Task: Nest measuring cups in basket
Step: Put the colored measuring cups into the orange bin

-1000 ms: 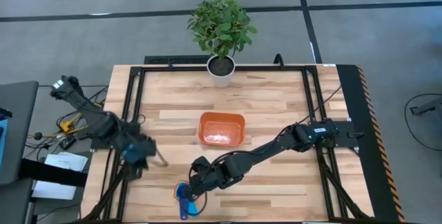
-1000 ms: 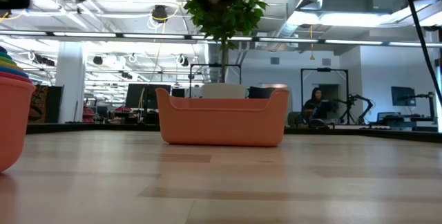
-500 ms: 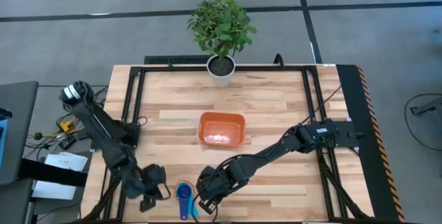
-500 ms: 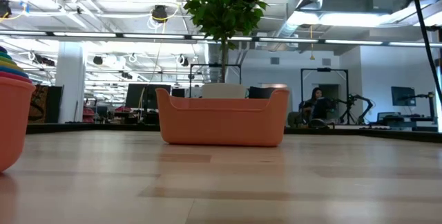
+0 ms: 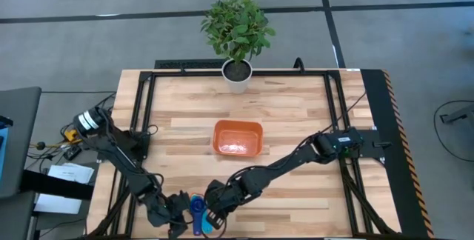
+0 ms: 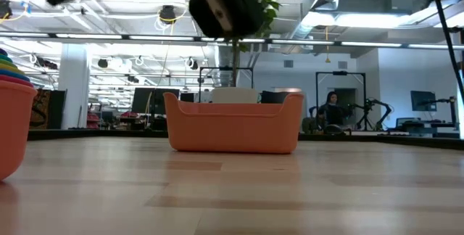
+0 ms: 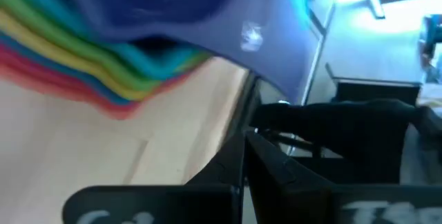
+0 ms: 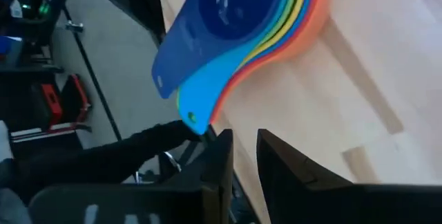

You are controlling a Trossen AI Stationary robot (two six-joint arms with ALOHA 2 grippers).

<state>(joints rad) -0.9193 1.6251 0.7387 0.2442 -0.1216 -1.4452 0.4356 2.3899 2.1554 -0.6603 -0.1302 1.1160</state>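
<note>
A nested stack of measuring cups [image 5: 198,214] sits at the near edge of the wooden table [image 5: 296,114], the blue cup on top with its flat handle pointing toward the table's near edge; beneath it the rims of light blue, green, yellow, orange and red cups show as coloured bands in both wrist views; the stack rests on the wood. The right gripper [image 5: 212,216] is just beside the stack on its right, low over the table; its two dark fingers [image 8: 219,156] stand a little apart with a narrow gap between them, pointing at the stacked handles, and nothing sits between them. The left gripper [image 5: 175,221] is just beside the stack on the other side, near the table's edge; its fingers [image 7: 231,170] are pressed together, closed on nothing, with the stack right ahead of them.

The orange basket [image 5: 238,137] lies well away from both grippers, farther up the table toward its middle; seen from above it holds no cups; in the low view it stands upright on the wood. Beyond the basket, at the far edge of the table, a white pot with a leafy green plant [image 5: 237,29] stands. In the low view the edge of the cup stack shows at the picture's left side; a person [image 6: 330,109] sits in the room far behind the table.
</note>
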